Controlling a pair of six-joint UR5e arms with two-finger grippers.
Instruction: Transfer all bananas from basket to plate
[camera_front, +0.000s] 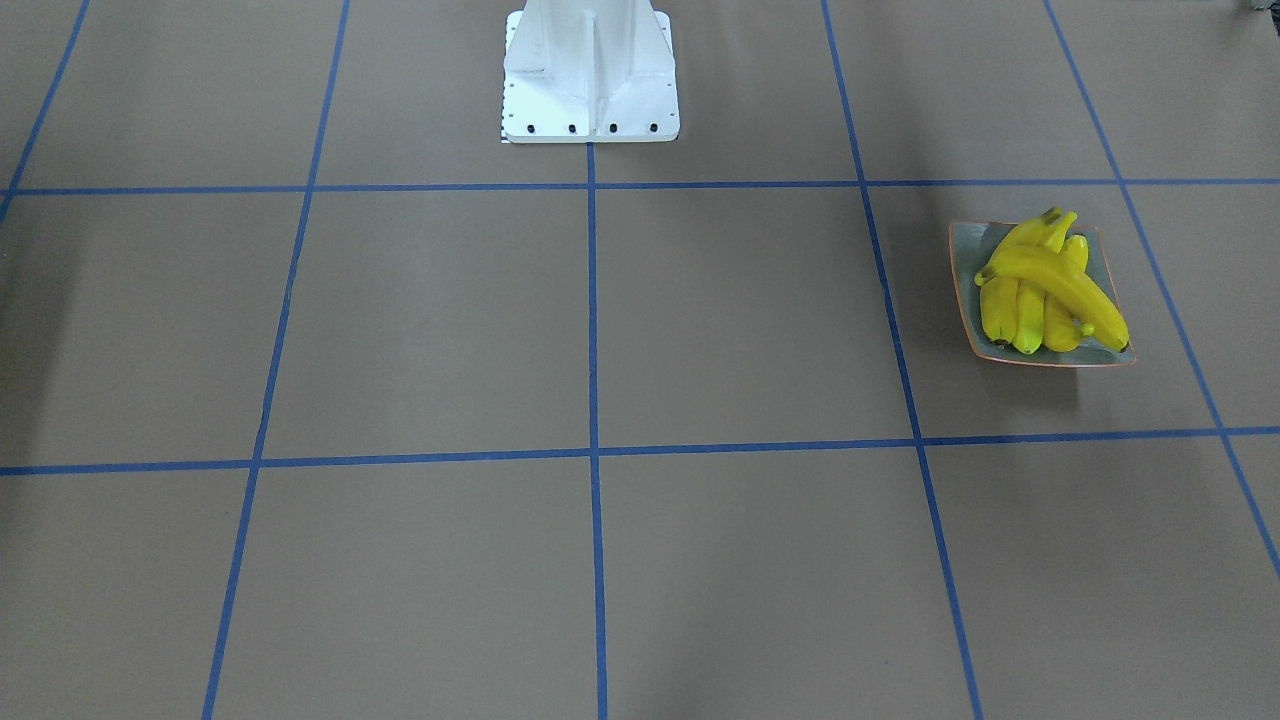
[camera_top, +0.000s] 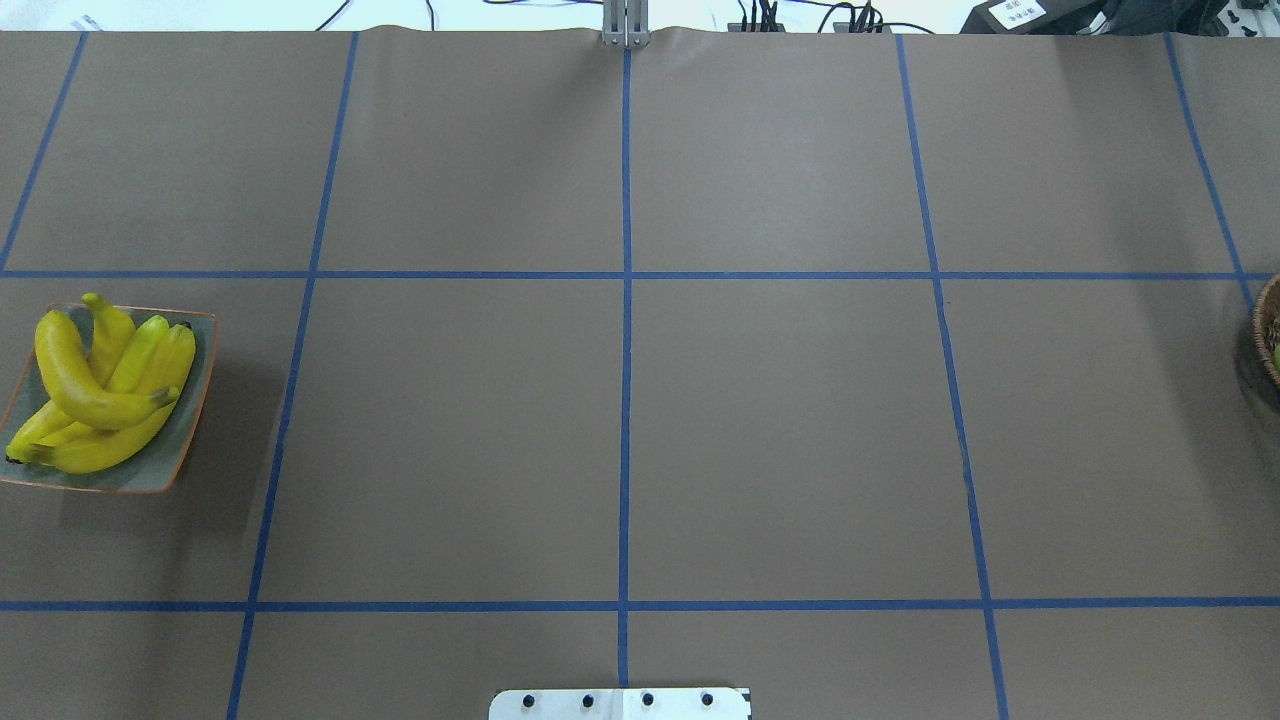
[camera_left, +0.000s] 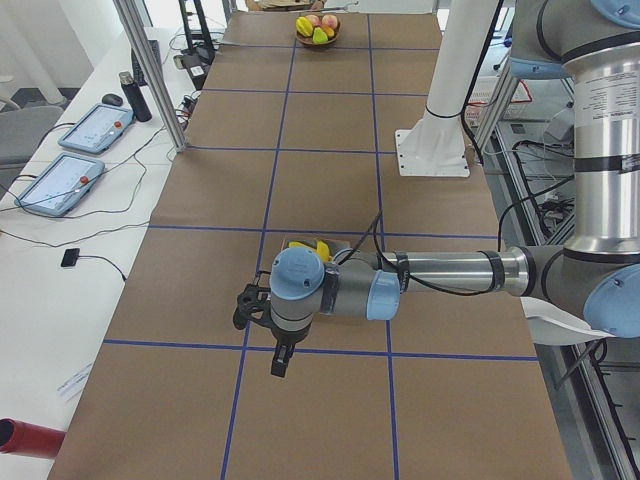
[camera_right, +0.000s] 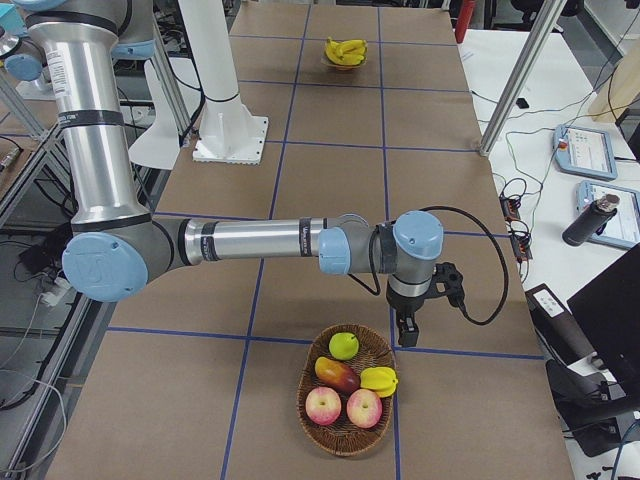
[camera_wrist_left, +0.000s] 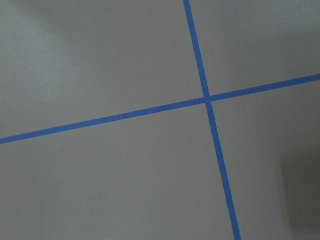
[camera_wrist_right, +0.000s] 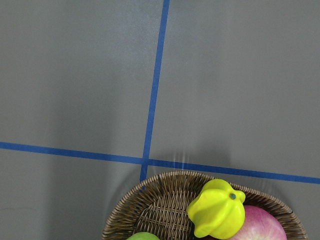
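While the four smooth, curved yellow bananas (camera_front: 1045, 285) sit heaped on the square, glossy grey-green plate (camera_front: 966, 245) with its thin orange rim, the round woven wicker basket (camera_wrist_right: 155, 210) holds other fruit, like a lumpy ridged yellow one (camera_wrist_right: 217, 215). The surface (camera_front: 740, 320) is matte brown with a blue tape grid. The left pincer (camera_left: 280, 365) hangs near the plate and the right pincer (camera_right: 407, 335) is just beside the basket. Honestly can't tell how far open either is, but neither is gripping anything.
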